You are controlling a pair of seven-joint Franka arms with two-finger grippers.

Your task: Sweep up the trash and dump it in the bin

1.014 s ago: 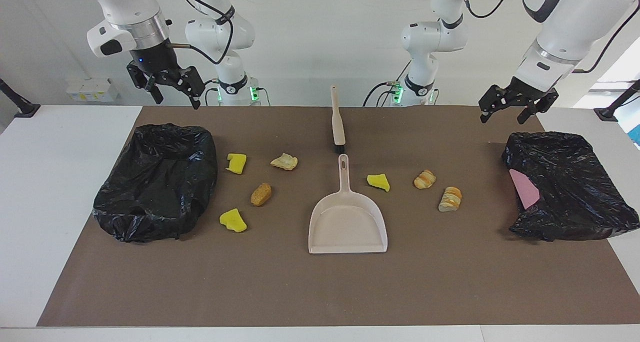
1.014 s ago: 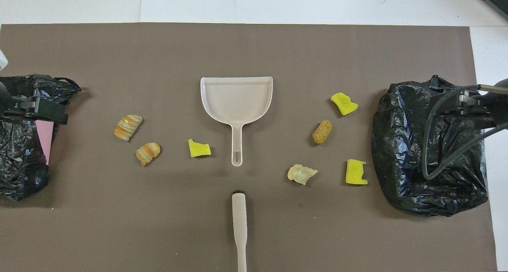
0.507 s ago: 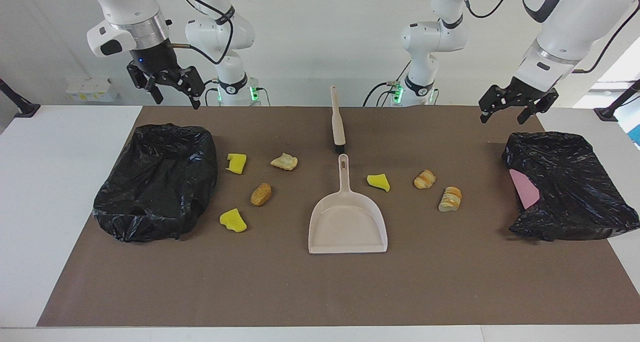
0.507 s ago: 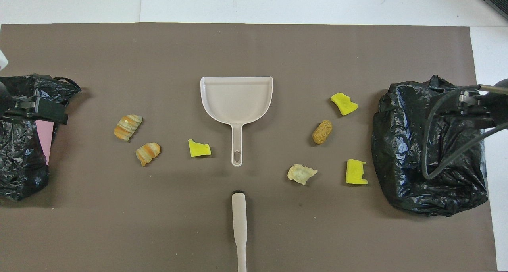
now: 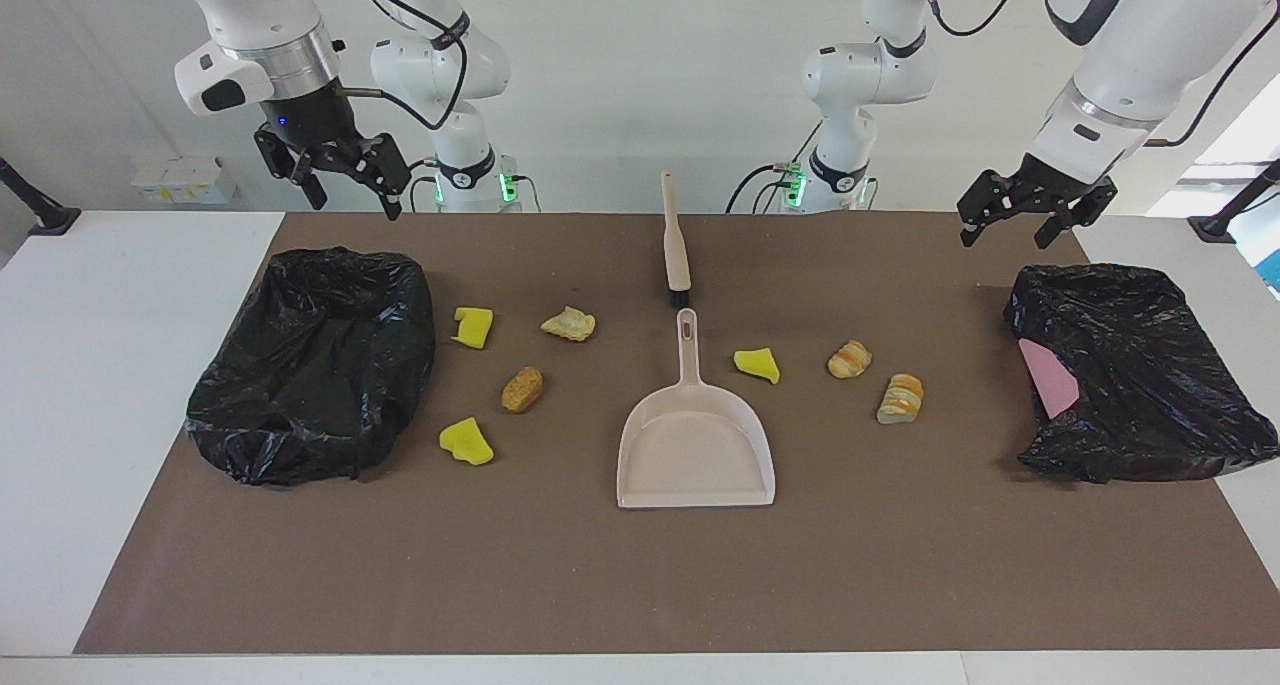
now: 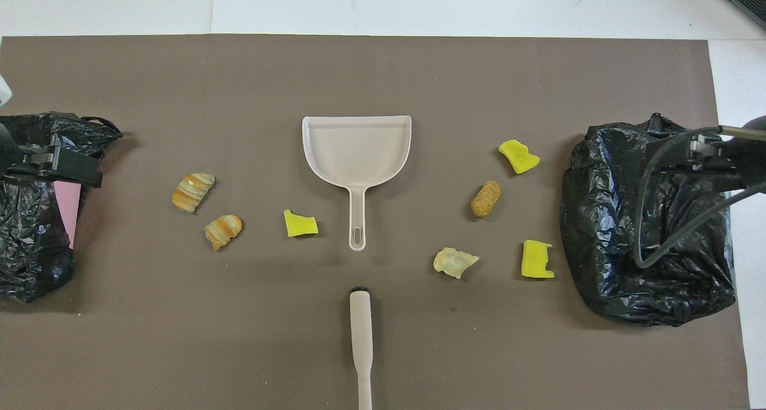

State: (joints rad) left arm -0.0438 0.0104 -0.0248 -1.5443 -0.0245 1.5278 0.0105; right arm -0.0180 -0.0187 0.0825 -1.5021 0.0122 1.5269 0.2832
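Lying loose: three yellow chunks point(image 5: 473, 326), four bread lumps point(image 5: 849, 359), two bins point(image 5: 315, 363).

A white surface point(image 5: 120, 385) carries a brown mat point(image 5: 640, 585). On the mat lie a dustpan point(image 5: 695, 455), a brush point(image 5: 675, 240) nearer the robots, seven scattered pieces of trash point(image 5: 522, 389), and a black bin bag point(image 5: 315, 365) at each end point(image 5: 1140, 375).
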